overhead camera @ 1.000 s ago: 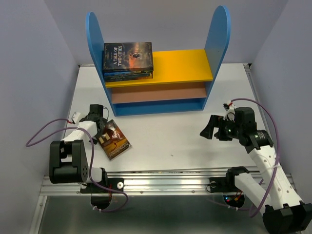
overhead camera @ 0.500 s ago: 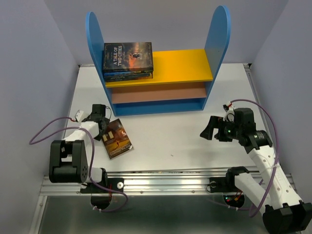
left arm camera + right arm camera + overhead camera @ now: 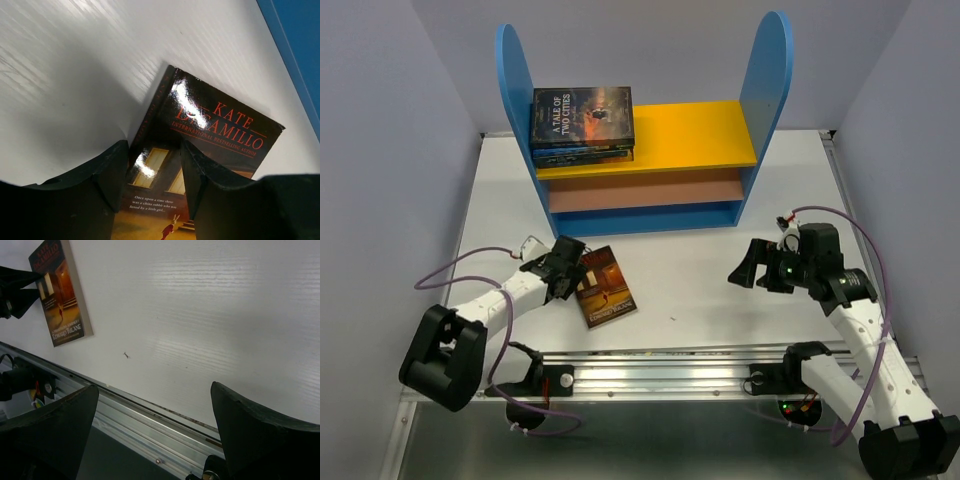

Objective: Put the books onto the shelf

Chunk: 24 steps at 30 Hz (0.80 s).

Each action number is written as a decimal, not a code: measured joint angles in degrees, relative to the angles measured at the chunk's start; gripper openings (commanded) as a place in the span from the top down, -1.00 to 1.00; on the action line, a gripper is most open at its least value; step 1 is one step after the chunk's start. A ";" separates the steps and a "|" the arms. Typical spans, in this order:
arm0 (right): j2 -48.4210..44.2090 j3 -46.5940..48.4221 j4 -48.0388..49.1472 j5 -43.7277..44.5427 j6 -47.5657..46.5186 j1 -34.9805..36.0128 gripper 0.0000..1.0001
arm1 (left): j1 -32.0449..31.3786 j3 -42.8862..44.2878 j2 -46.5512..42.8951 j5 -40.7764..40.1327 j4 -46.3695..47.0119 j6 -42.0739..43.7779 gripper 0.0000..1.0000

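A dark brown book (image 3: 607,288) with red lettering lies flat on the white table, in front of the shelf (image 3: 665,135). My left gripper (image 3: 568,272) sits low over the book's left end. In the left wrist view its jaws stand partly open (image 3: 154,150), and the book's cover (image 3: 215,132) shows in the gap between them. A stack of books (image 3: 582,122) lies flat on the left of the shelf's yellow top board. My right gripper (image 3: 748,262) hovers wide open (image 3: 154,387) at the right and holds nothing. The book (image 3: 61,295) appears far off in its view.
The shelf's blue side panels (image 3: 767,70) rise tall on either side. Its blue base (image 3: 300,45) lies just beyond the book. An aluminium rail (image 3: 660,368) runs along the table's near edge. Purple cables (image 3: 460,272) loop beside both arms.
My left arm has swung right and the brown book slid right with it, away from the arm's base. The left jaws have narrowed. The right arm has barely moved.
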 measured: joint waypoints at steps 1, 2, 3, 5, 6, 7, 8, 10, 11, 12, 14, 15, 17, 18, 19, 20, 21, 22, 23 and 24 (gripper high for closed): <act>0.02 -0.04 0.07 -0.22 0.26 0.00 -1.00 | -0.90 0.68 0.90 -0.24 -0.35 -0.50 -0.14; 0.02 -0.11 0.11 -0.44 0.46 0.00 -1.00 | -2.56 1.79 2.27 -0.48 -0.66 -1.27 -0.14; 0.04 -0.20 0.22 -0.63 0.70 0.00 -1.00 | -3.96 2.38 3.23 -0.52 -0.63 -1.84 -0.13; 0.09 -0.50 0.63 -1.05 0.98 0.00 -1.00 | -7.08 3.96 5.53 -0.39 -0.17 -2.99 -0.10; 0.17 -0.66 0.98 -1.51 1.16 0.00 -1.00 | -8.24 4.52 6.43 -0.37 0.04 -3.32 -0.08; 0.24 -0.81 1.46 -2.01 1.42 0.00 -1.00 | -9.64 5.38 7.78 -0.26 0.35 -4.02 -0.08; 0.26 -0.90 1.81 -2.51 1.77 0.00 -1.00 | -10.64 6.14 8.83 -0.24 0.68 -4.57 -0.08; 0.26 -1.53 3.02 -3.54 2.43 0.13 -1.00 | -12.83 7.37 10.51 -0.39 1.07 -5.84 -0.08; 0.31 -1.88 3.45 -3.69 2.69 0.37 -1.00 | -14.80 8.17 11.54 -0.48 1.14 -6.91 -0.08; 0.33 -2.49 4.35 -3.76 3.26 0.87 -1.00 | -16.65 8.63 12.15 -0.57 1.18 -7.96 -0.08; 0.61 -3.72 5.77 -3.78 4.24 2.64 -1.00 | -20.24 9.18 12.85 -0.44 1.20 -10.08 -0.08; 1.09 -4.44 6.80 -3.45 5.03 4.35 -1.00 | -21.79 9.27 12.98 -0.33 1.22 -11.04 -0.08; 2.89 -5.40 9.31 -1.25 6.88 8.57 -1.00 | -23.89 9.35 13.11 -0.09 1.14 -12.48 -0.08; 4.24 -5.66 10.49 -0.15 7.45 11.61 -1.00 | -24.59 9.60 13.25 -0.07 0.92 -13.09 -0.08; 5.81 -5.77 11.69 0.92 8.24 14.29 -1.00 | -24.98 9.68 13.33 -0.09 0.81 -13.49 -0.08; 7.50 -5.77 12.92 2.01 8.74 16.94 -1.00 | -25.57 9.99 13.53 -0.15 0.28 -14.16 -0.08; 9.86 -5.81 14.82 2.99 9.35 19.19 -1.00 | -25.88 10.32 13.81 -0.31 -0.07 -14.53 -0.08; 12.17 -5.97 16.52 3.82 9.94 21.11 -1.00 | -26.21 10.67 14.12 -0.39 -0.35 -14.84 -0.08; 14.14 -6.10 18.03 4.55 10.64 21.86 -1.00 | -26.45 10.88 14.36 -0.37 -0.39 -15.15 -0.08; 15.63 -6.21 19.12 5.16 11.26 22.18 -1.00 | -26.88 11.08 14.67 -0.39 -0.39 -15.45 -0.08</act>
